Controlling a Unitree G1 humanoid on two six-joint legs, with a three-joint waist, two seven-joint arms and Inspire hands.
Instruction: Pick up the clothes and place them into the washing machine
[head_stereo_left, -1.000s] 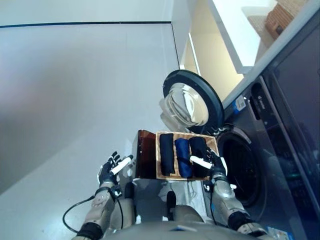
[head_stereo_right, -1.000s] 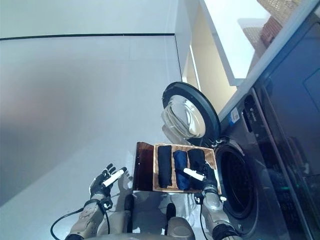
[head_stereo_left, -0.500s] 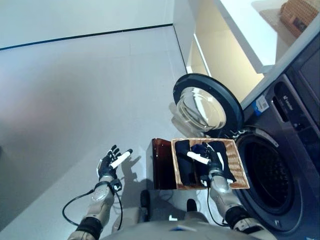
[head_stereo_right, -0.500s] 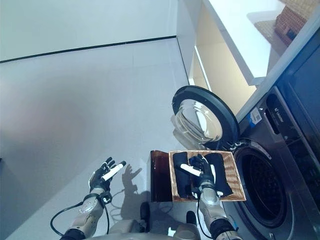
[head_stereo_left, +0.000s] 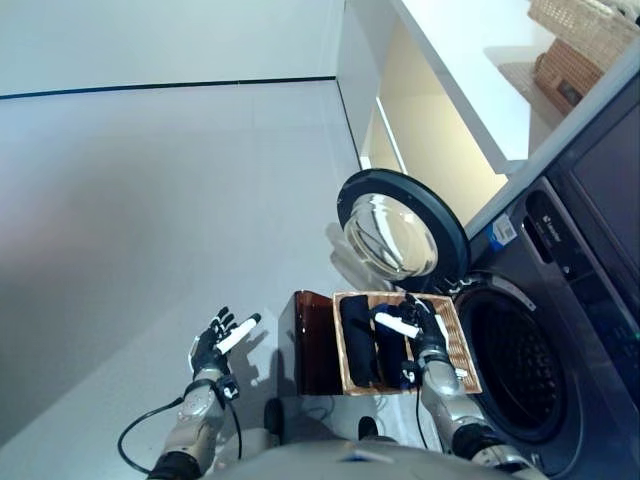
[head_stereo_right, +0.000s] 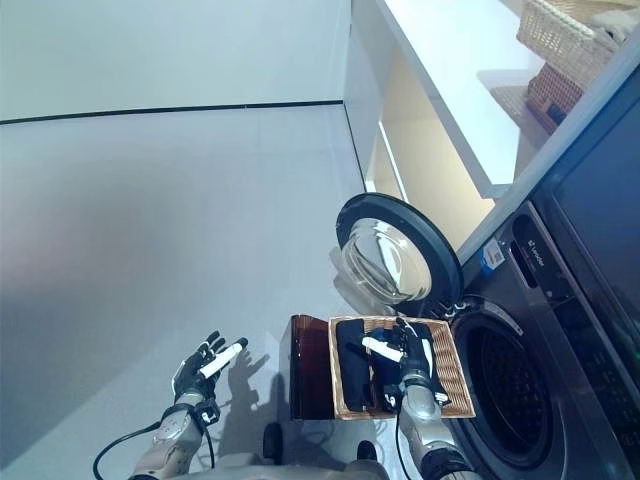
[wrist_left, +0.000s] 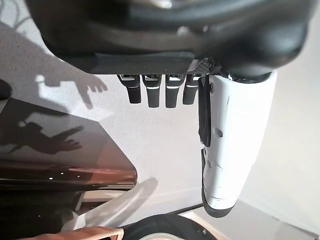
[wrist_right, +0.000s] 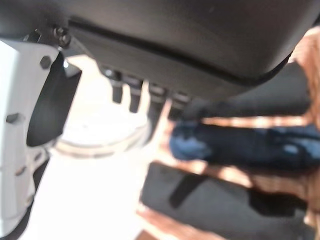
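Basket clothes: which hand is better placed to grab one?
Right. The right hand hangs open over the rolled clothes in the basket; the left hand is open over bare floor.

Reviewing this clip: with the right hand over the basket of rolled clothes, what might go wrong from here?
1. The right hand hovers open over three tightly packed rolls; it may snag two or get a weak grip.
2. The wicker basket sits on a small brown stand; a sideways pull might shift it.
3. The open washer door stands close behind the basket, so a swing toward the drum may clip it.
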